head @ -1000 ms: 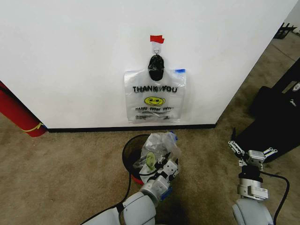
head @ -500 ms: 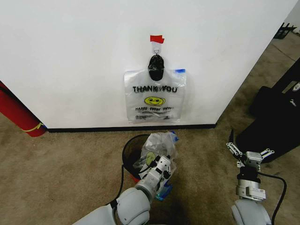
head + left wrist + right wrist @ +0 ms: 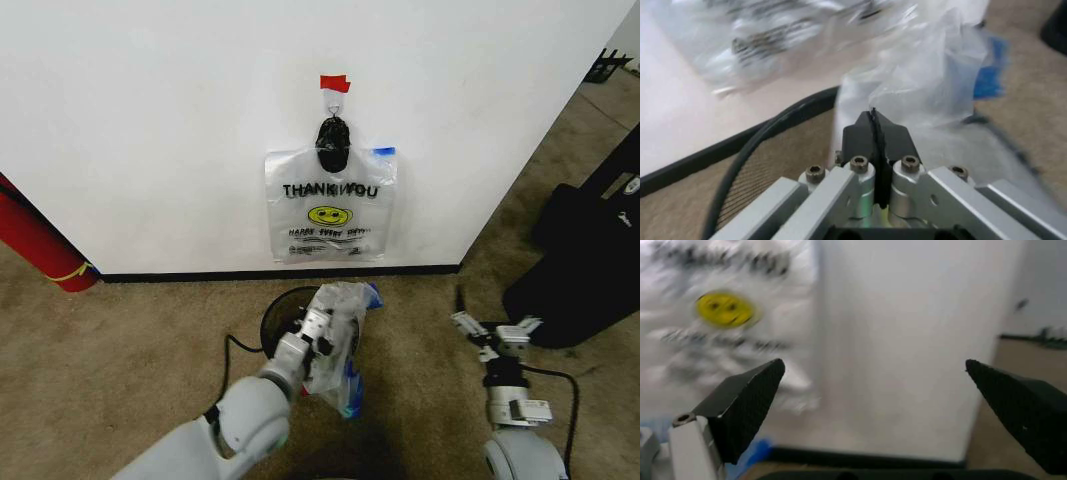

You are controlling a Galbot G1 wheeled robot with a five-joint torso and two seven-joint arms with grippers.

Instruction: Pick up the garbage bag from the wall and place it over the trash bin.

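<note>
Since a second ago, the left claw (image 3: 318, 328) has swung leftward, jaws pinched shut on the crumpled garbage bag (image 3: 340, 335), which drapes over the trash bin (image 3: 275, 320) rim. Right claw (image 3: 492, 330) spread wide, empty, has shifted left, nearer the wall (image 3: 150, 130).

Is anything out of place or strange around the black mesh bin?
Yes. The translucent plastic bag pinched in the shut left claw is bunched up, draping down the outside of the round black mesh bin onto the carpet instead of lining it.

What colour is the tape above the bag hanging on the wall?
Red; the tape shows best in the head view.
</note>
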